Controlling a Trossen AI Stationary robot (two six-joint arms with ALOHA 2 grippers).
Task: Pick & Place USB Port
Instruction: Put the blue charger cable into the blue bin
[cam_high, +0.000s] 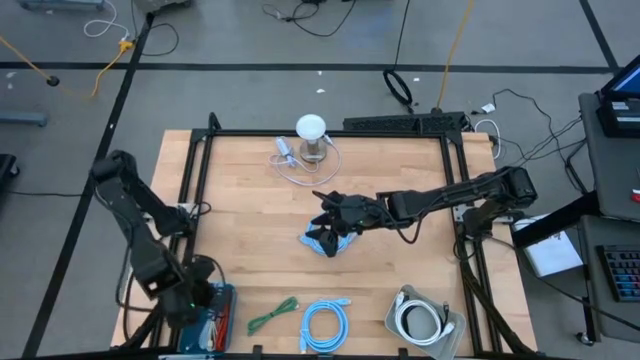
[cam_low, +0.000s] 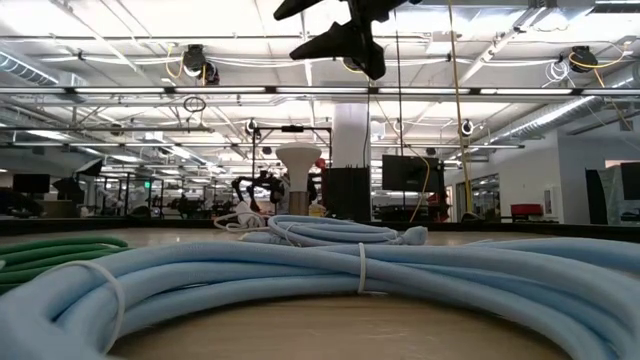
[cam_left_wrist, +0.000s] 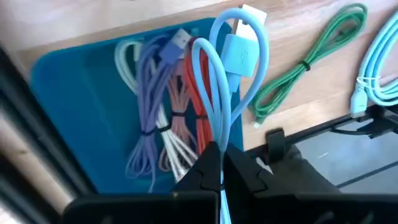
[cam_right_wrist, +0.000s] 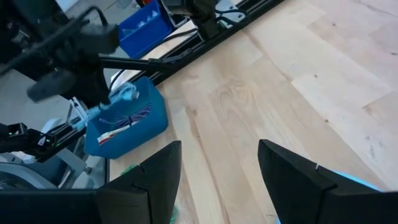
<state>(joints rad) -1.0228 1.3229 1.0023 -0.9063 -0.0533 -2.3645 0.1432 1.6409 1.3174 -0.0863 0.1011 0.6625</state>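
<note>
My left gripper (cam_left_wrist: 222, 152) is at the table's near left corner, shut on a light blue USB cable (cam_left_wrist: 214, 74) above a blue bin (cam_left_wrist: 68, 68). The bin (cam_high: 212, 316) holds several bundled cables: purple, red, pink and white. The cable's loop and its blue plug (cam_left_wrist: 239, 53) reach out over the bin. My right gripper (cam_high: 335, 212) hovers open at mid-table, above a small blue bundle (cam_high: 325, 242) that lies on the wood. In the right wrist view its fingers (cam_right_wrist: 155, 174) stand wide apart, touching nothing. My left gripper pinches the light blue cable between its two fingers, on the doubled strands (cam_left_wrist: 217, 134) just behind the loop. The loop and plug stick out beyond the fingertips, lifted clear over the bin's cables. The fingers point slanting down toward the bin.
A green cable (cam_high: 272, 315) and a light blue coil (cam_high: 325, 325) lie along the near edge. A grey tray with a white cable (cam_high: 422, 320) is at near right. A white domed object with a white cord (cam_high: 311, 135) stands at the far edge. A black frame (cam_high: 200, 170) borders the table.
</note>
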